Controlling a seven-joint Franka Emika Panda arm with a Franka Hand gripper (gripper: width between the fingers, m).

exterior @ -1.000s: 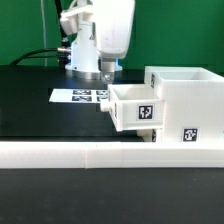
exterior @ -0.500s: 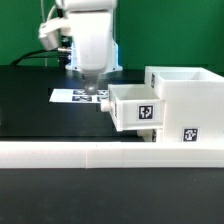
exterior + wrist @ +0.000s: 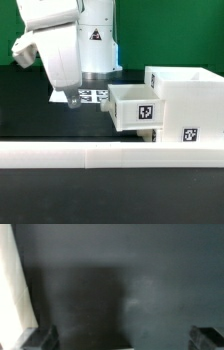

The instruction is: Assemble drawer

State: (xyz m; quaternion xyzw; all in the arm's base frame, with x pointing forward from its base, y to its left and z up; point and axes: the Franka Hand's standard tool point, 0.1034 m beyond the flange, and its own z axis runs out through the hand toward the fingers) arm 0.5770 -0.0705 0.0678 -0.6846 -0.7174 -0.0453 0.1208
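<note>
The white drawer housing [image 3: 188, 100] stands at the exterior view's right, with a tag on its front. A small white tray [image 3: 135, 108] with a tag sticks out of its side, partly pushed in. My gripper [image 3: 74, 100] hangs over the black table to the exterior view's left of the tray, apart from it, its fingertips low near the marker board. In the wrist view the two fingertips [image 3: 40, 337] stand wide apart with only dark table between them, so the gripper [image 3: 124, 339] is open and empty. A second tray shows below the open one.
The marker board [image 3: 88, 96] lies flat on the table behind the gripper. A long low white wall [image 3: 110, 153] runs across the front. A white strip [image 3: 8, 274] edges the wrist view.
The gripper has swung from beside the tray toward the exterior view's left and tilted, moving away from the tray. The tray and housing have not moved.
</note>
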